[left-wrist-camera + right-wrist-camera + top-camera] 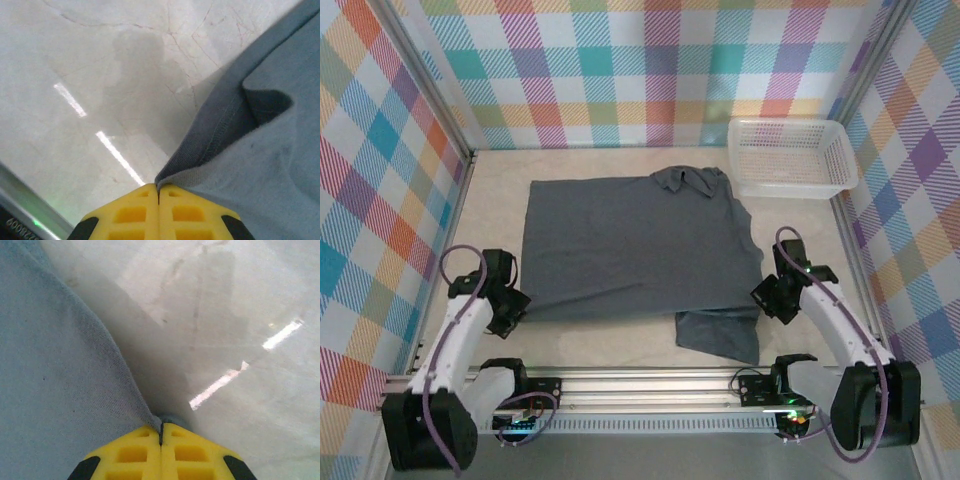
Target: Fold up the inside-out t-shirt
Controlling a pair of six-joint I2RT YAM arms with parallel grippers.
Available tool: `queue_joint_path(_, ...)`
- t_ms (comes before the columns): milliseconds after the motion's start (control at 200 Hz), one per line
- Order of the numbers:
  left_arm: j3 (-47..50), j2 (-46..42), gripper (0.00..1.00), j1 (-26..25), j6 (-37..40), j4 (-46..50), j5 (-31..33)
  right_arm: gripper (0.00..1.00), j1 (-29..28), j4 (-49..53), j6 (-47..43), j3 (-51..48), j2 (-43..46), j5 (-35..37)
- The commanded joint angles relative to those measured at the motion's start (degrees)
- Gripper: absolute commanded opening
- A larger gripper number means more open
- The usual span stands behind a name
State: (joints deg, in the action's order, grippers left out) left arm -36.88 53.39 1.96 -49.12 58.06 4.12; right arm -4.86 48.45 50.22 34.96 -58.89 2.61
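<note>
t-shirt [640, 245] lies flat mid surface [610, 345]; left tool [159, 189] clamped on its near-left hem corner, right tool [161, 427] clamped on its near-right edge

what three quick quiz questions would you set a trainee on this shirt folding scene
1. Which corner of the table holds the white mesh basket?
2. True or false: the t-shirt lies inside the basket.
3. The left hand and right hand are: A both open; B both shut on the t-shirt's edge; C one open, one shut.
Key: 1 far right corner; 2 false, it lies on the table; 3 B.
</note>
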Motion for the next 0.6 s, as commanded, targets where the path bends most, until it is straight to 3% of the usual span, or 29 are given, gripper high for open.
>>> queue_joint_path(0,-1.2,-1.01,0.0,-0.16,-1.57,6.29,3.01,0.0,0.03,4.25,-0.12,-1.11,3.55,1.7)
queue_joint_path(185,-8.81,3.3,0.0,-0.15,2.76,3.31,1.63,0.0,0.0,2.03,-2.35,5.95,1.19,-1.99)
queue_joint_path(410,-19.15,11.61,0.0,-0.11,7.09,0.33,7.18,0.0,0.03,-1.09,-6.12,19.2,-10.23,-0.35)
queue_joint_path(595,-21.47,20.98,0.0,-0.11,9.92,-5.47,4.49,0.0,0.03,-5.3,-6.36,22.08,-18.37,-0.84)
